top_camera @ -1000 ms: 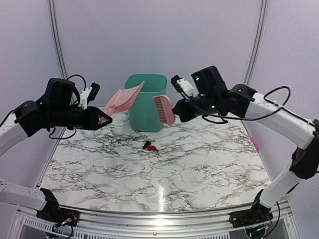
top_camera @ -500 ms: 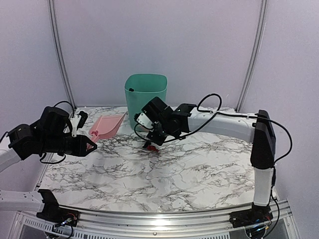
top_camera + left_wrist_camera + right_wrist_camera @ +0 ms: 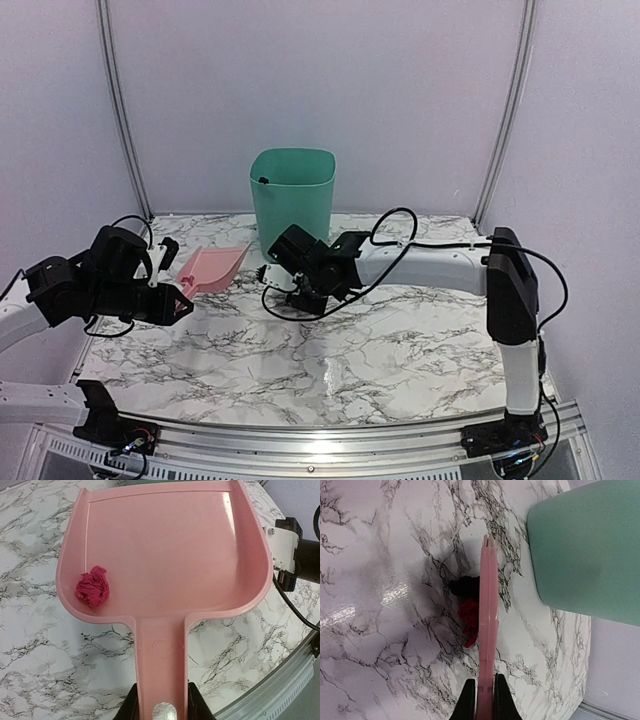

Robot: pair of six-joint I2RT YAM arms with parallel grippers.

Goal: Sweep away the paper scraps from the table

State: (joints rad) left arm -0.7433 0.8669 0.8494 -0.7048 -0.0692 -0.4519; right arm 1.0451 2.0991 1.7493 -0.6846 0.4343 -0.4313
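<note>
My left gripper is shut on the handle of the pink dustpan, which lies low over the table at the back left. In the left wrist view a magenta paper scrap sits inside the dustpan, near its left wall, and my left gripper clamps the handle. My right gripper is shut on the pink brush, seen edge-on. A red scrap and a black scrap lie on the table against the brush's left side. In the top view these scraps are hidden under the right gripper.
The green bin stands at the back centre, just behind the brush, and fills the upper right of the right wrist view. The right arm stretches across the table from the right. The metal rail runs along the front edge.
Both arms came down from beside the bin. The dustpan now sits low at the back left. The brush dropped to the table and moved left onto the red and black scraps.
</note>
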